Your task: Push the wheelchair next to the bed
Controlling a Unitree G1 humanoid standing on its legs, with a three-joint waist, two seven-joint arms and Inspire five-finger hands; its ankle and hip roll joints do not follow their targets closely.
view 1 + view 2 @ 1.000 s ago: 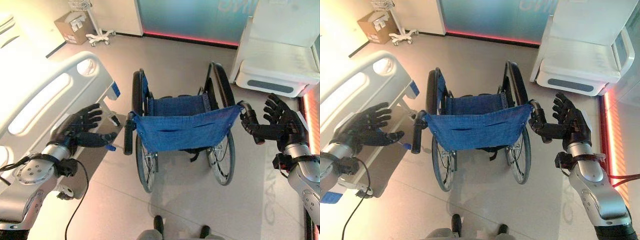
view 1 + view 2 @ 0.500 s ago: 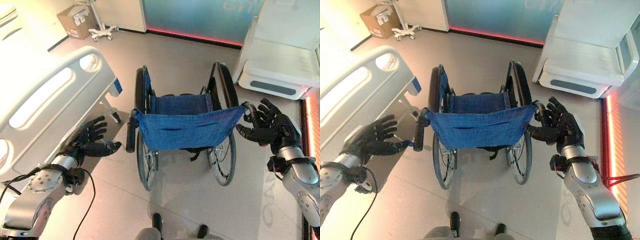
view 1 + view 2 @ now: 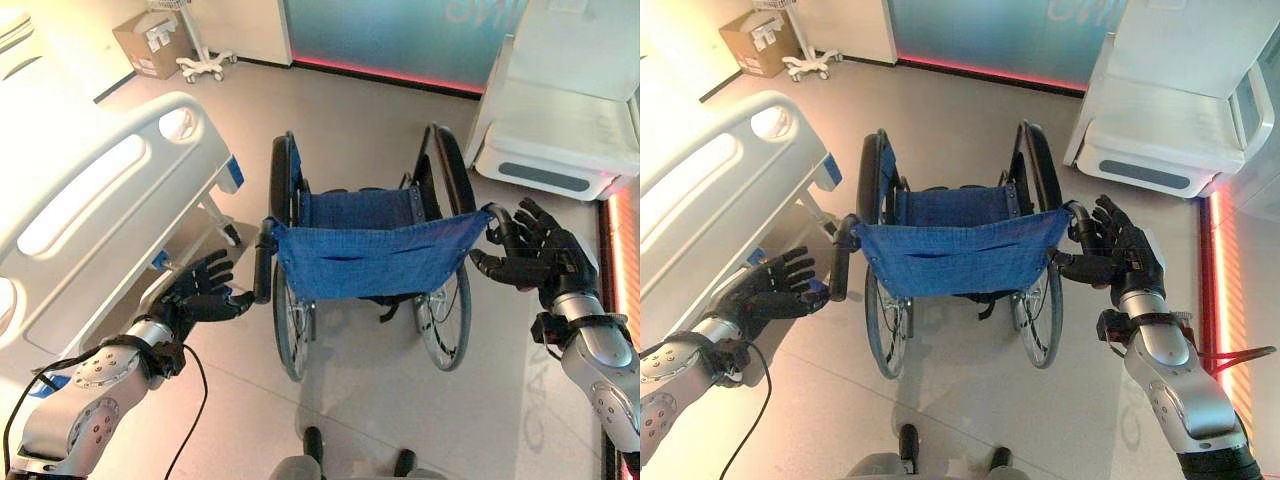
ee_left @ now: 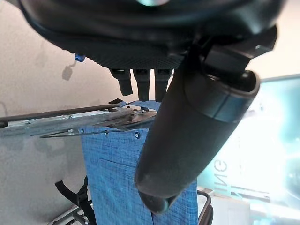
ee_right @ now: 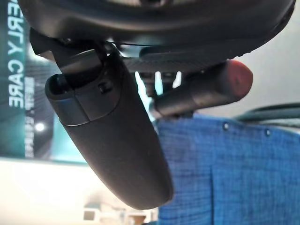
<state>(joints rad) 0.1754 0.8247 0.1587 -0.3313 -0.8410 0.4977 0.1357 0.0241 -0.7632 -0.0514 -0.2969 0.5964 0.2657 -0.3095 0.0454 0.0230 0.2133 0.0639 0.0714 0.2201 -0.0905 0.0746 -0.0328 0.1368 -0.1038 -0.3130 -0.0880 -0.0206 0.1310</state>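
Observation:
A wheelchair with a blue cloth back (image 3: pixel 370 255) stands at the centre with its back toward me. The white bed (image 3: pixel 95 205) lies close on its left. My left hand (image 3: pixel 200 295) is open, fingers spread, just left of the black left push handle (image 3: pixel 262 265) and apart from it. My right hand (image 3: pixel 540 258) is open at the right push handle (image 3: pixel 497 222), thumb reaching under it. In the right wrist view the handle's grip (image 5: pixel 201 89) lies past the thumb (image 5: pixel 117 140), with straight fingers beyond. The left wrist view shows the thumb (image 4: pixel 192 131) before the blue back (image 4: pixel 117 178).
A white chair stands at the back right, near the wheelchair's right wheel. A cardboard box (image 3: pixel 150 45) and a white wheeled stand (image 3: pixel 200 60) sit by the far wall. Bare floor (image 3: pixel 350 130) lies ahead of the wheelchair.
My left hand has moved right, closer to the left push handle. My right hand has moved only a little at the right handle. The camera shifted a little.

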